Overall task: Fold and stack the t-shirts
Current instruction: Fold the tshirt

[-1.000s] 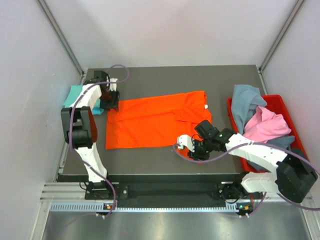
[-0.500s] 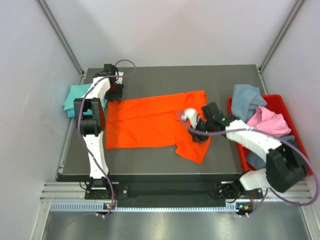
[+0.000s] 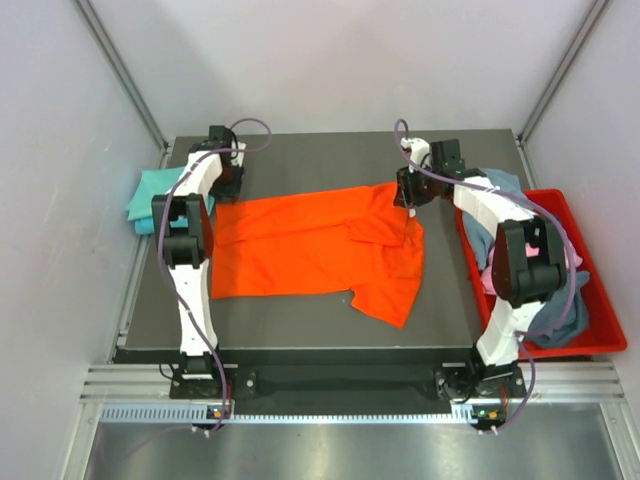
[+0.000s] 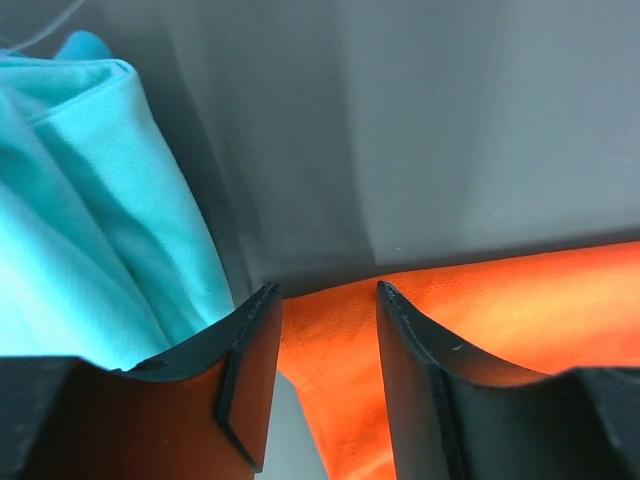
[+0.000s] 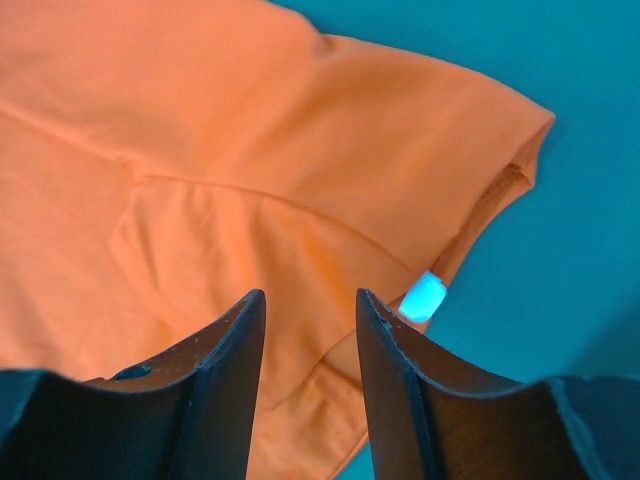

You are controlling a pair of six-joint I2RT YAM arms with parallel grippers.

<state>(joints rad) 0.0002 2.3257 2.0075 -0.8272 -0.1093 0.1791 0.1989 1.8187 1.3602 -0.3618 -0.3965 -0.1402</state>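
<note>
**Desk:** What are your left fingers doing?

**Me:** The left fingers are parted, with a narrow gap between them. They sit at the far-left corner of the orange t-shirt. I can see its edge through the gap, but I can't tell from my wrist view whether the tips touch the cloth or hang just over it. A teal t-shirt lies bunched just beside that corner, at the left edge of the tabletop.

**Desk:** And the right?

**Me:** The right fingers are parted too, with nothing between them. They hang over the shirt's collar end, and the small white neck label is just right of the tips.

**Desk:** How does the shirt lie overall?

**Me:** From above, the orange t-shirt is spread across the middle of the tabletop, running left to right. One sleeve is creased over its upper right part, and a flap of cloth points toward the near edge. My two arms reach to its two far corners. The teal t-shirt is off to the left. To the right stands a red plastic bin with a grey-blue t-shirt draped over its far rim. My right arm covers most of what else is in there.
</note>
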